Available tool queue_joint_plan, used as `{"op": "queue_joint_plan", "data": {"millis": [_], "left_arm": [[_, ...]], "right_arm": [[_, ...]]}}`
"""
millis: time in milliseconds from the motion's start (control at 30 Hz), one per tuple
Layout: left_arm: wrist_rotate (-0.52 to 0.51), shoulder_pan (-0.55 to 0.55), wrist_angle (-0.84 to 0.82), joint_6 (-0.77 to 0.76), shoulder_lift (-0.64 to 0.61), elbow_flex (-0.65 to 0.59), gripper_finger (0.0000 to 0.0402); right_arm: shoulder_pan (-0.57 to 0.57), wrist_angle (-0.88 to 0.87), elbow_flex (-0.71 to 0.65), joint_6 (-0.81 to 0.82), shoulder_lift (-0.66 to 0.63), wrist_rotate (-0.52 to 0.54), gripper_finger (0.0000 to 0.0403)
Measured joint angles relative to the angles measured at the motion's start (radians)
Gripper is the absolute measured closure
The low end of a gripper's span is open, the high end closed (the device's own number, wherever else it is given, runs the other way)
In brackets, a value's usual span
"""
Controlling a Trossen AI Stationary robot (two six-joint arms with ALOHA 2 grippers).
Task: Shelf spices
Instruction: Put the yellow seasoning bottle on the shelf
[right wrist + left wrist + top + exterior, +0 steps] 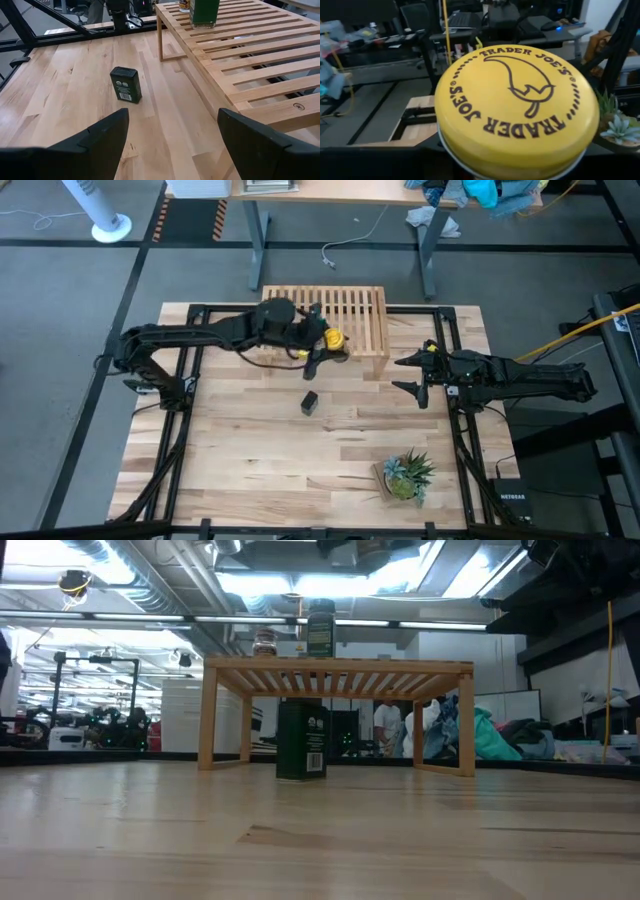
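Note:
The light-wood shelf (350, 315) stands at the table's far middle. On its slatted top stand a green-lidded jar (320, 628) and a tiny clear jar (264, 643). A black tin (309, 401) stands upright on the table in front of the shelf, also in the right wrist view (125, 85). My left gripper (322, 350) reaches in from the table's left and is shut on the yellow-lidded jar (333, 338) over the shelf's near edge. The jar's lid (517, 107) fills the left wrist view. My right gripper (172, 137) waits open at the table's right. My left gripper holds the yellow-lidded jar below its lid (465, 162). The broad lid faces the wrist camera and hides the fingers and the place of contact. The gripper comes at it nearly level from the table's left. The jar is lifted clear, tilted, beside the shelf's near edge.
A small potted green plant (405, 475) stands near the table's front right. Bare butcher-block tabletop (250, 460) lies between the tin and the near edge. Black frame rails (190, 380) run along both sides of the table.

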Motion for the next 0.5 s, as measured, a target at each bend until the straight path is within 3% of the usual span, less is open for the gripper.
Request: {"op": "queue_joint_plan", "data": {"millis": [367, 500], "left_arm": [[0.173, 0.111, -0.201, 0.015, 0.232, 0.354, 0.0242], [0.238, 0.136, -0.225, -0.007, 0.312, 0.424, 0.0242]], "right_arm": [[0.000, 0.000, 0.000, -0.001, 0.000, 0.001, 0.0091], [0.000, 0.000, 0.000, -0.003, 0.000, 0.001, 0.0091]]}}
